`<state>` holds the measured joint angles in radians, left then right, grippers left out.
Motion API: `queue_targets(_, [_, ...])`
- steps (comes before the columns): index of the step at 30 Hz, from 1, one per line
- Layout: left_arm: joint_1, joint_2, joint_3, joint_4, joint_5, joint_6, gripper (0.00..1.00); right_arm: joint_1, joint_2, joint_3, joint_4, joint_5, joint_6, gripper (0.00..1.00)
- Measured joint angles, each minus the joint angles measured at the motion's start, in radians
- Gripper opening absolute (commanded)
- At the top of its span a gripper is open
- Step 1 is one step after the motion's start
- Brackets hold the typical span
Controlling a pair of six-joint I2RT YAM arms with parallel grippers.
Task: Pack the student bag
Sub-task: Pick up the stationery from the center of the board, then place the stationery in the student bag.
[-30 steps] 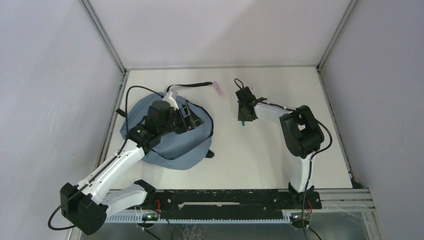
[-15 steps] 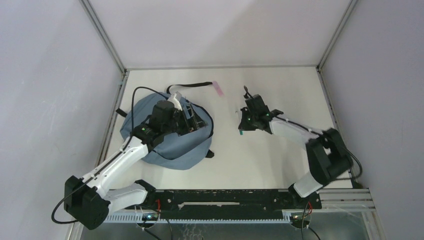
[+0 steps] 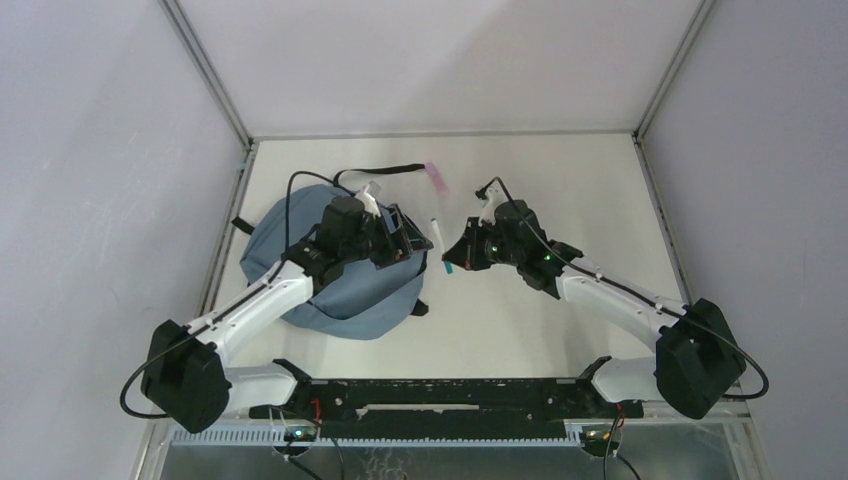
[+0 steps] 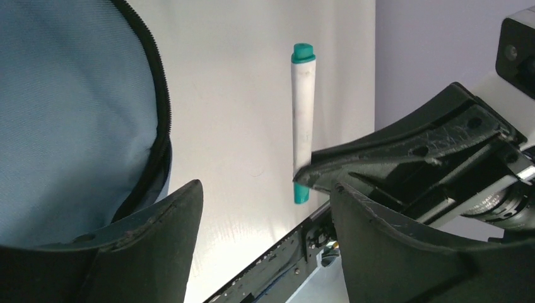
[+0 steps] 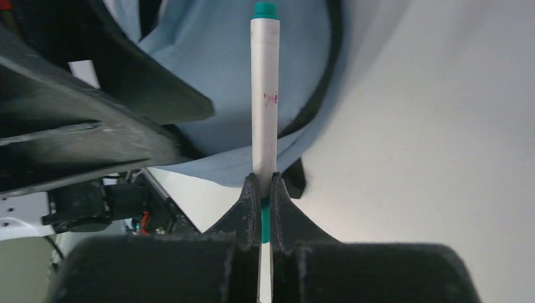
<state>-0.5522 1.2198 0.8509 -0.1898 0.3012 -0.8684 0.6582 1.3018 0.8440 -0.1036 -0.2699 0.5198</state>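
The student bag (image 3: 335, 280) lies on the left half of the table (image 3: 570, 180), close to its left edge. At the bag's right, zippered rim the left gripper (image 3: 402, 236) hangs with jaws spread wide. Just beside it, the right gripper (image 3: 458, 256) pinches a white, green-capped marker (image 3: 438, 236) near its lower end. A black strap (image 3: 385, 170) and a pink strip (image 3: 437, 177) lie toward the far edge. Open white tabletop runs to the right edge.

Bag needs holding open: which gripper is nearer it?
Left. The left gripper hangs at the rim of the bag; the right gripper is beside it over the table, gripping a marker.
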Motion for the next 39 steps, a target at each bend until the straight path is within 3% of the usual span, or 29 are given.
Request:
queue_targets(8, [-0.009, 0.029, 0.0, 0.061, 0.002, -0.051, 0.62, 0.047, 0.0, 0.0, 0.089, -0.031, 0.068, 0.0])
queue_targets(11, [-0.009, 0.044, 0.0, 0.082, 0.003, -0.072, 0.46, 0.066, -0.002, 0.0, 0.092, -0.029, 0.072, 0.0])
queue_targets(16, [-0.016, 0.059, 0.0, 0.109, 0.012, -0.104, 0.02, 0.074, -0.005, -0.005, 0.089, -0.027, 0.072, 0.0])
queue_targets(18, [-0.022, 0.059, 0.001, 0.124, 0.018, -0.114, 0.0, 0.077, -0.005, -0.008, 0.087, -0.026, 0.072, 0.04])
queue_targets(20, [-0.023, 0.059, 0.001, 0.124, 0.017, -0.119, 0.0, 0.077, -0.006, -0.008, 0.085, -0.025, 0.071, 0.45])
queue_targets(21, [-0.023, 0.058, 0.001, 0.122, 0.015, -0.118, 0.0, 0.078, -0.006, -0.008, 0.085, -0.024, 0.068, 0.59])
queue_targets(23, [-0.023, 0.055, 0.007, 0.094, -0.005, -0.098, 0.0, 0.081, -0.01, -0.008, 0.082, -0.016, 0.075, 0.72])
queue_targets(27, [-0.018, 0.054, 0.1, -0.136, -0.13, 0.027, 0.0, 0.082, -0.055, -0.01, 0.042, 0.045, 0.062, 0.74])
queue_targets(31, [-0.015, 0.051, 0.299, -0.398, -0.435, 0.229, 0.0, 0.058, -0.118, -0.01, -0.007, 0.106, 0.053, 0.74])
queue_targets(34, [-0.014, 0.043, 0.383, -0.495, -0.644, 0.371, 0.0, 0.037, -0.145, -0.01, -0.052, 0.156, 0.036, 0.74])
queue_targets(39, [-0.01, 0.077, 0.393, -0.558, -0.882, 0.6, 0.0, -0.005, -0.151, -0.019, -0.099, 0.191, 0.024, 0.74])
